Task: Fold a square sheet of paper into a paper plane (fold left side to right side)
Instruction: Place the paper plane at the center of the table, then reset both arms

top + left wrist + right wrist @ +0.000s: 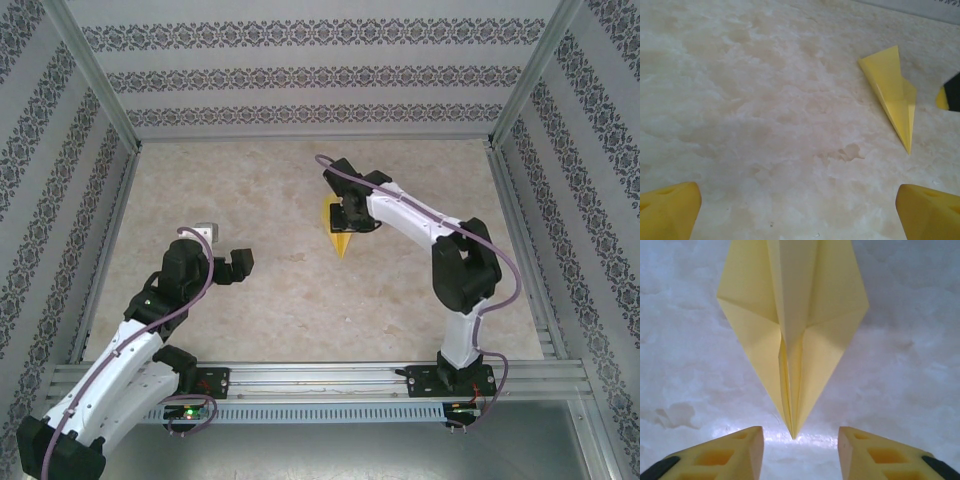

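Careful: your right hand (800, 447) hangs partly open and empty at the tip of the paper plane (792, 340). Bump it and it'll probably skid across the tabletop (250, 300). Left hand (797, 202) is wide and empty.

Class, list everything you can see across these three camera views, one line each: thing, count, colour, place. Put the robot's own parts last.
paper plane: one, yellow, flat on the table, far of centre
table: one, marbled beige, under everything
walls: three, pale with dark patterned bands, left, back and right
metal rail: one, silver, near edge, carrying both bases
cables: two, purple, one along each arm
left arm: one, white and black, near left
right arm: one, white and black, reaching to the plane
left tool: one, yellow fingertips, open over bare table
right tool: one, yellow fingertips, open, plane's point at the gap, ungripped
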Controlling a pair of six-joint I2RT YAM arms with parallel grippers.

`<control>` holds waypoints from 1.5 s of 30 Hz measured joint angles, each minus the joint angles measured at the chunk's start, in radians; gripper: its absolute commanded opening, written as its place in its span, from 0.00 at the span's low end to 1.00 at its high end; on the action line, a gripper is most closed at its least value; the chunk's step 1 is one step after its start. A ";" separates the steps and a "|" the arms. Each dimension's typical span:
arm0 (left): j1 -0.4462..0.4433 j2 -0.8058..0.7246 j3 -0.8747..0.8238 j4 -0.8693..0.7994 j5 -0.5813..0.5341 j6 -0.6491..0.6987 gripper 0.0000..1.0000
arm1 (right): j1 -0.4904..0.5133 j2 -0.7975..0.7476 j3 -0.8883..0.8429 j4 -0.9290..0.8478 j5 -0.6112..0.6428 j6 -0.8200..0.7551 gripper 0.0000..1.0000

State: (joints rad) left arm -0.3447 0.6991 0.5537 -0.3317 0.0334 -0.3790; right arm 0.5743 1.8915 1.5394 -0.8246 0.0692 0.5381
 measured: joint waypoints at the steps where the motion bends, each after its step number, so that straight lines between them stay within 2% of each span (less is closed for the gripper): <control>1: 0.001 0.004 0.004 0.000 -0.003 -0.002 1.00 | 0.000 -0.021 -0.020 0.004 0.002 -0.001 0.52; 19: 0.064 0.032 0.056 -0.040 -0.064 -0.022 1.00 | -0.028 -0.550 -0.457 0.158 0.055 -0.083 0.94; 28: 0.066 0.028 0.064 -0.043 -0.114 0.037 1.00 | -0.109 -0.780 -0.668 0.263 0.117 -0.150 0.98; 36: 0.067 0.027 0.074 -0.043 -0.180 0.093 1.00 | -0.243 -1.005 -0.845 0.394 0.164 -0.232 0.98; 45: 0.072 0.044 0.074 -0.031 -0.213 0.127 1.00 | -0.413 -1.102 -1.011 0.546 0.177 -0.304 0.98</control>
State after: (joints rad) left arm -0.2726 0.7429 0.6277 -0.3626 -0.1795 -0.2516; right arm 0.1616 0.7895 0.5289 -0.2787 0.2462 0.2340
